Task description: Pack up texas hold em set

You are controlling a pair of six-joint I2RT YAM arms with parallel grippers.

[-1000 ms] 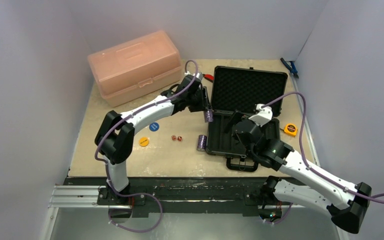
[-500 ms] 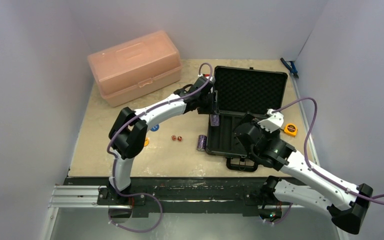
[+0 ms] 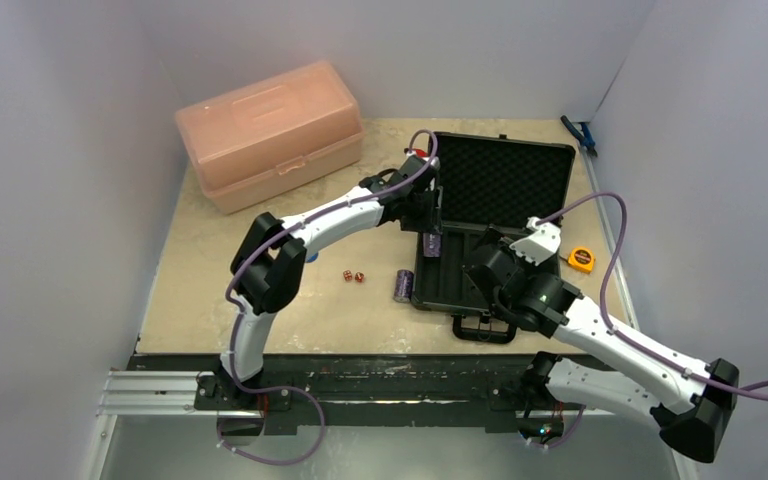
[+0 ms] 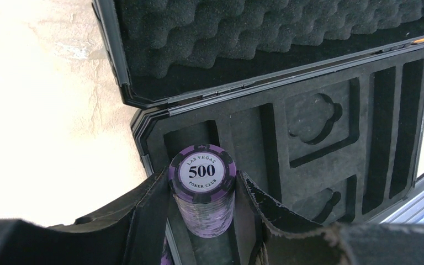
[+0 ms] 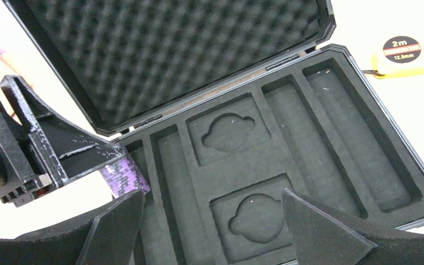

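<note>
We took the open black briefcase point(image 3: 505, 185) point(image 4: 309, 118) point(image 5: 226, 66) as our landmark: it sat with its egg-crate foam lid raised at the far side and its slotted foam tray towards the arms. The left gripper point(image 3: 432, 240) point(image 4: 203, 183) reached in over the case's left edge with its fingers point(image 4: 152, 199) partly closed around a purple chip stack point(image 3: 434, 245) point(image 4: 201, 182) point(image 5: 124, 176). They pressed it from both sides, and its "500" face was turned up to the wrist camera. The stack hung at the leftmost long slot of the tray, at the end nearer the hinge; we could not tell whether its lower end touched the slot's floor. The right gripper point(image 3: 480, 262) point(image 5: 211, 194) hovered above the near part of the tray with its fingers spread as wide as they go and nothing between them. The other slots and the two round-lobed recesses showed only bare foam. A second purple chip stack point(image 3: 402, 285) lay on its side on the table point(image 3: 210, 290), just beside the case's left wall, and the two red dice point(image 3: 352, 276) sat a little farther to the case's left. A yellow tape measure point(image 3: 581, 259) point(image 5: 402, 55) lay just off its right edge, and a translucent pink box point(image 3: 270, 130) stood well apart beyond its far left corner.
</note>
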